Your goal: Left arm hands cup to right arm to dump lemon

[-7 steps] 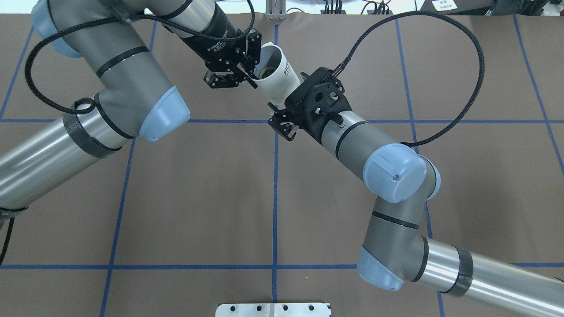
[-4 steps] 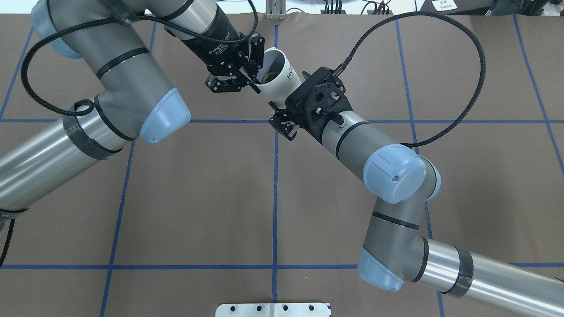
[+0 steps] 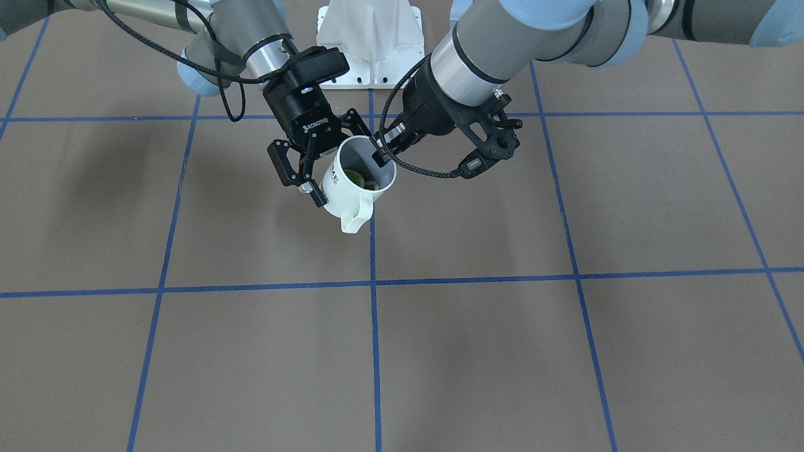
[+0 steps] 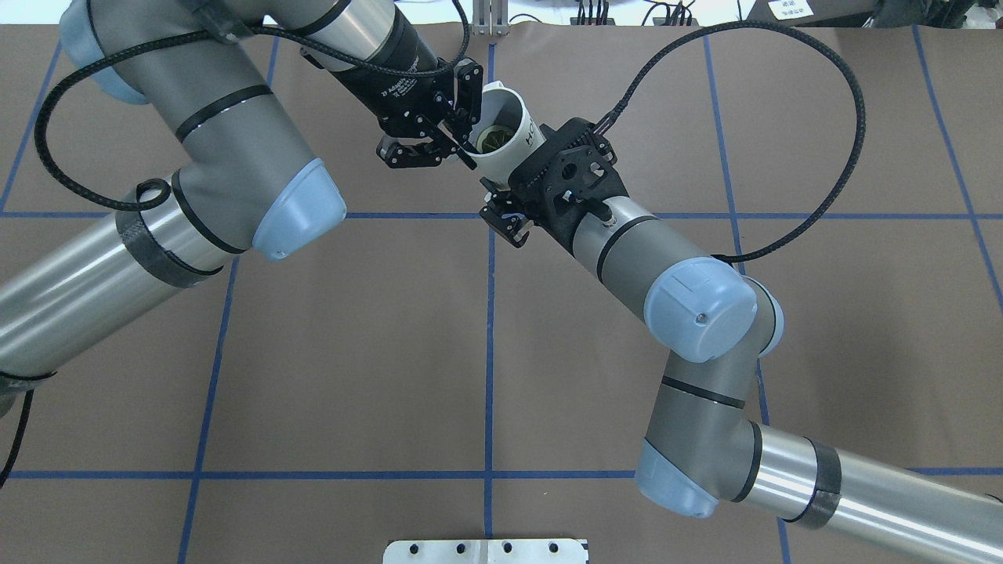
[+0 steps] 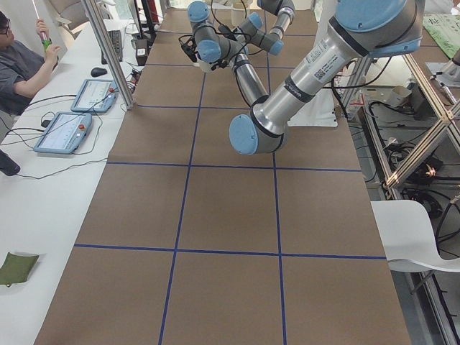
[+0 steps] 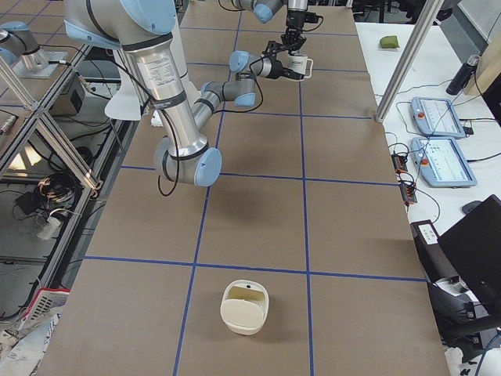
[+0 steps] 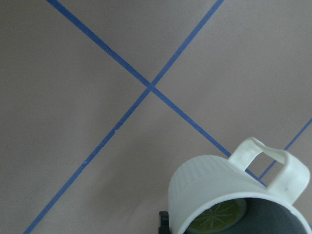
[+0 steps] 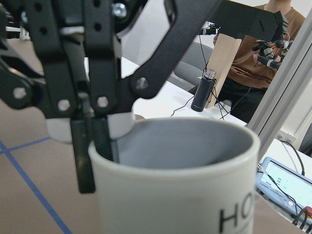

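Note:
The cream-white cup hangs tilted above the table, handle toward the table's far side. Yellow-green lemon pieces lie inside it, also seen as lemon in the left wrist view. My left gripper is shut on the cup's rim, one finger inside and one outside. The overhead view shows the same pinch by the left gripper on the cup. My right gripper stands open, its fingers straddling the cup's wall. In the overhead view the right gripper hides the cup's base.
A cream round container sits on the table toward the robot's right end. The white mounting base stands between the arms. A person and control tablets are at the side bench.
My left arm has carried the cup to the right, deeper between the right gripper's fingers. The right arm has barely moved.

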Motion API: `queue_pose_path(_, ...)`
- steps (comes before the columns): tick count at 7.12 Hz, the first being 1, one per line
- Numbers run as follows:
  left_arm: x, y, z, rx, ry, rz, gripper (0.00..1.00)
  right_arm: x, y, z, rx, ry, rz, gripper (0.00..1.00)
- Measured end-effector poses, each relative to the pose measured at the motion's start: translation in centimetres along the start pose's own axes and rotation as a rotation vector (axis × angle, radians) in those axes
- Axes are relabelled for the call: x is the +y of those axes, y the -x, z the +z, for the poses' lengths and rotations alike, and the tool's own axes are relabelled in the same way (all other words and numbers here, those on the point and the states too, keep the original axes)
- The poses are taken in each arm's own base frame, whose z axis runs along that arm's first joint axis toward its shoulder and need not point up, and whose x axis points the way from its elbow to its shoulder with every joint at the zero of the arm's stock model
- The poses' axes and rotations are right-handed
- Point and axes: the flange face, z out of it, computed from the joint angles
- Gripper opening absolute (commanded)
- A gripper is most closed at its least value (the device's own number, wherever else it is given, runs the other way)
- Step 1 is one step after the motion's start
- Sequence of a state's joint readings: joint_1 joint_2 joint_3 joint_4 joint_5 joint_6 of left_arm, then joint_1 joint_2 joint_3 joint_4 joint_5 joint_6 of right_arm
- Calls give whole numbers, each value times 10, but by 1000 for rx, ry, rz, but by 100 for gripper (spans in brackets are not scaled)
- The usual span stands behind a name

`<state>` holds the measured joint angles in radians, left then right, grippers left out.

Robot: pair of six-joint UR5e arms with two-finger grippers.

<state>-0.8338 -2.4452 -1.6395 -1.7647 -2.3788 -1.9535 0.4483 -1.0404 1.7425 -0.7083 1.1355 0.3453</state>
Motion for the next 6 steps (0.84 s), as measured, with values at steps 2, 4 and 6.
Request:
queue_pose_path(2,4,-2,1,1,5,0,0,0,1,0,1,-2,1,96)
queue_pose_path(4,5,-2,1,2,6,2,51,0,1,0,3,-2,1,50)
queue_pose_path(6,6,-2,0,8,8,22,100,1,1,-1,4,1,7,37)
